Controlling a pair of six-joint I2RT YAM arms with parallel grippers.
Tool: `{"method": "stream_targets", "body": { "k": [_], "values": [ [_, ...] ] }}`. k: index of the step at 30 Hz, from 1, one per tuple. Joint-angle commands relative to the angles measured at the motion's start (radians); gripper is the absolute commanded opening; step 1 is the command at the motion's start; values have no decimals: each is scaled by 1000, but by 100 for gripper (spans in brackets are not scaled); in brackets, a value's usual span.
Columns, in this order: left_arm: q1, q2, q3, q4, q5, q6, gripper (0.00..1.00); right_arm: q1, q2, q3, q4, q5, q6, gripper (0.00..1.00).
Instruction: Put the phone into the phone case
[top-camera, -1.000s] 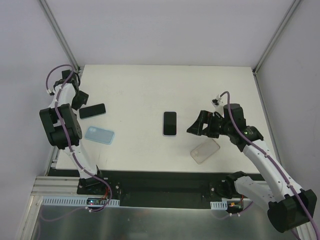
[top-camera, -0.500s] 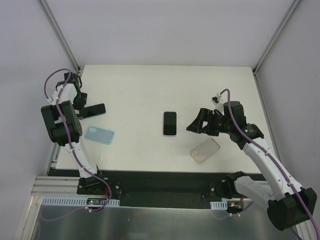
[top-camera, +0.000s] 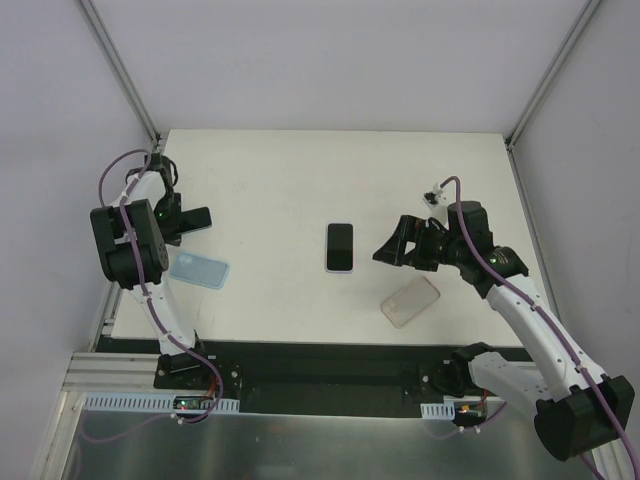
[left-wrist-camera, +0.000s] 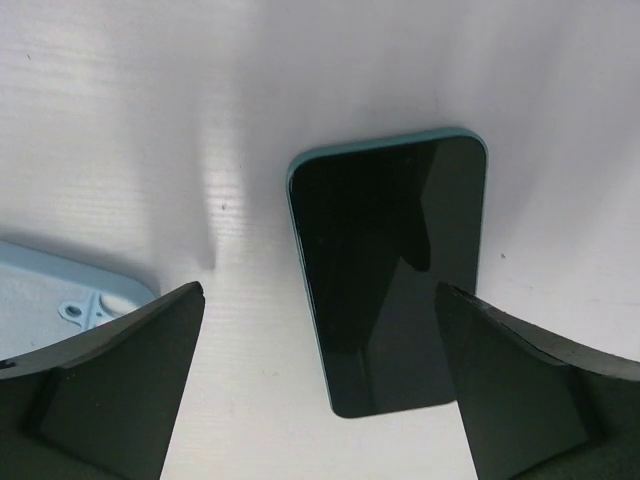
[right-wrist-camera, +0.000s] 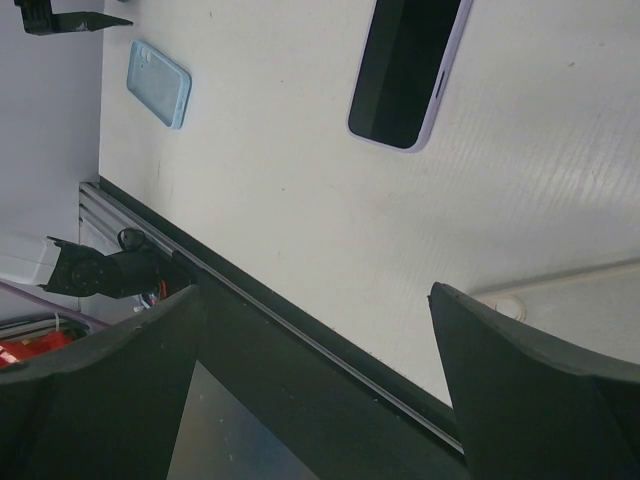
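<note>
A dark phone with a teal edge (top-camera: 196, 218) lies at the table's left; in the left wrist view (left-wrist-camera: 390, 270) it lies flat between my open fingers. My left gripper (top-camera: 170, 218) (left-wrist-camera: 320, 400) is open just over its left end, holding nothing. A light blue case (top-camera: 198, 268) (left-wrist-camera: 70, 290) lies next to it, nearer the front. A second dark phone with a lilac edge (top-camera: 340, 247) (right-wrist-camera: 405, 65) lies at the centre. A clear case (top-camera: 410, 300) (right-wrist-camera: 560, 290) lies to its front right. My right gripper (top-camera: 388, 250) (right-wrist-camera: 320, 390) is open and empty, above the table between them.
The table's black front rail (right-wrist-camera: 300, 330) runs under the right gripper's view. Metal frame posts (top-camera: 120, 70) stand at the back corners. The left arm's base and cables (top-camera: 180, 370) sit at the front left edge.
My left gripper has moved toward the front and come down over the teal-edged phone's left end. The right arm has barely moved.
</note>
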Motion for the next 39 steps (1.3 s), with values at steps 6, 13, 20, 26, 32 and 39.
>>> {"method": "stream_targets", "body": {
  "k": [6, 13, 20, 26, 32, 39],
  "values": [
    [-63, -32, 36, -25, -48, -169, 99, 3, -10, 56, -3, -16, -14, 96],
    [-67, -3, 48, -39, -42, -212, 99, 3, -33, 68, -31, 0, -25, 96],
    [-72, 44, 57, -57, -28, -255, 99, 5, -50, 85, -41, 0, -25, 96],
    [-75, 87, 99, -57, -16, -253, 99, 2, -68, 90, -54, 9, -30, 96],
    [-75, 115, 113, -57, -7, -259, 99, 3, -76, 87, -57, 12, -30, 96],
    [-69, 113, 105, -68, 18, -273, 99, 3, -74, 99, -67, 18, -39, 96]
  ]
}}
